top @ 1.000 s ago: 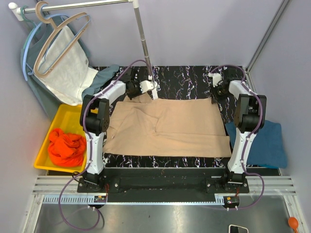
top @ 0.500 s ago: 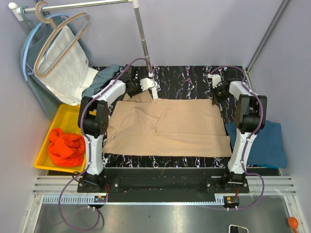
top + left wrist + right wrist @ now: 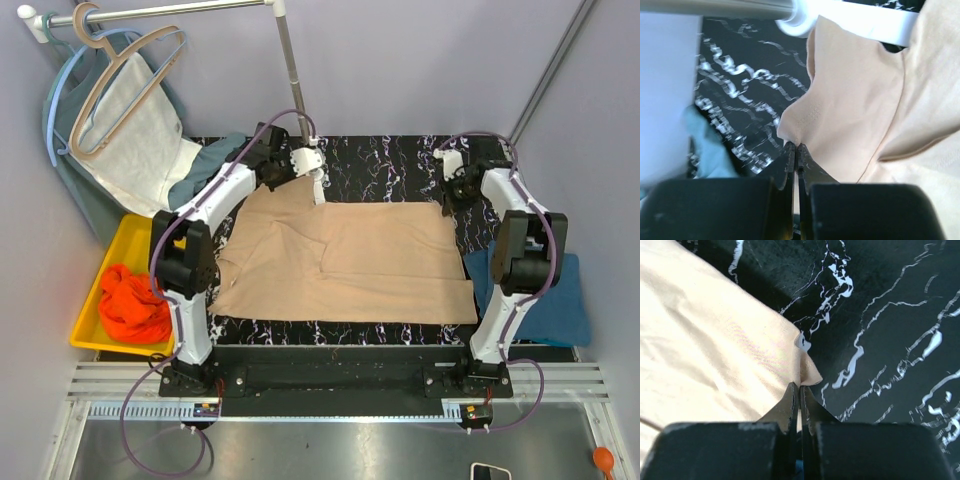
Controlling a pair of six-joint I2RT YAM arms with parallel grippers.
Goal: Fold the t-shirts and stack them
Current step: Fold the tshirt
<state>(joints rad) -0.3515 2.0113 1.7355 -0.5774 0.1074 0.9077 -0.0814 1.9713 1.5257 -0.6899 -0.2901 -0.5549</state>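
My right gripper (image 3: 800,386) has clamped onto beige t-shirt (image 3: 345,262) corner at 1 o'clock; my left gripper (image 3: 796,147), pinching 11 o'clock corner, has lifted up.

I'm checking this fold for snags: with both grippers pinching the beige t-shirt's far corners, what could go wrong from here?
1. The right gripper pinches only the very tip of the beige cotton t-shirt; that corner could slip out when pulled.
2. The left gripper, shut on the other far corner, sits close to the upright metal rack pole; lifting might bump it.
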